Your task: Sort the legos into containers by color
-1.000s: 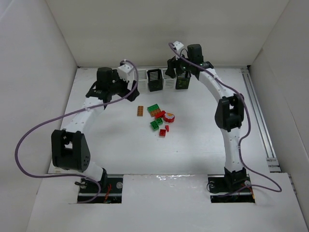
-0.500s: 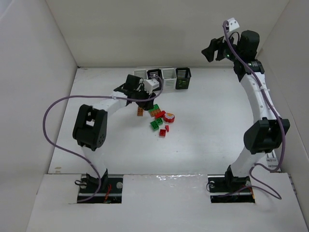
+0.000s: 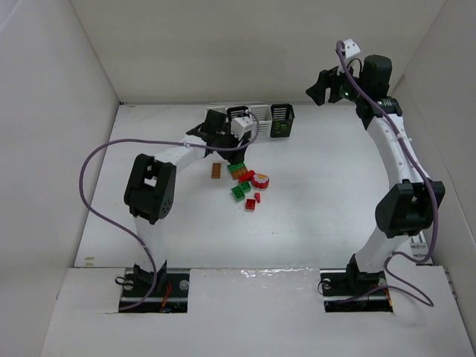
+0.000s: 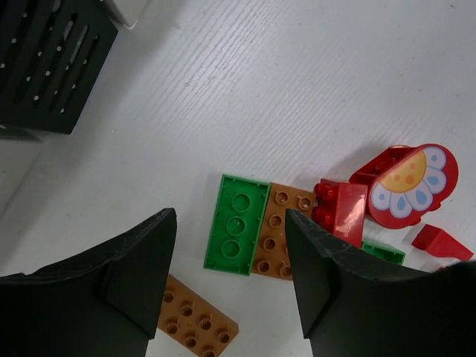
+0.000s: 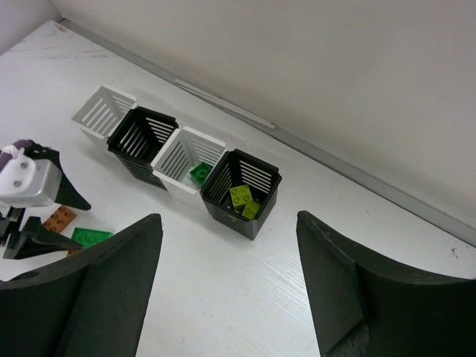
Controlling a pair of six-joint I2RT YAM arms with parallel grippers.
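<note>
Now that your left gripper point(image 4: 230, 214) has swung from the containers point(image 5: 264, 204) to the legos point(image 4: 343, 214), jaws apart and empty, expect another pick; the right gripper point(image 5: 228, 219) hangs wide and empty.

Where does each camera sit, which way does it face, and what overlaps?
Top external: above and behind the bases, looking down on the table; left arm and right arm show whole.
Left wrist: faces down at the legos, framed by the open left gripper.
Right wrist: held high, angled down at the containers, framed by the open right gripper.
Shared: containers, in top and right wrist.
</note>
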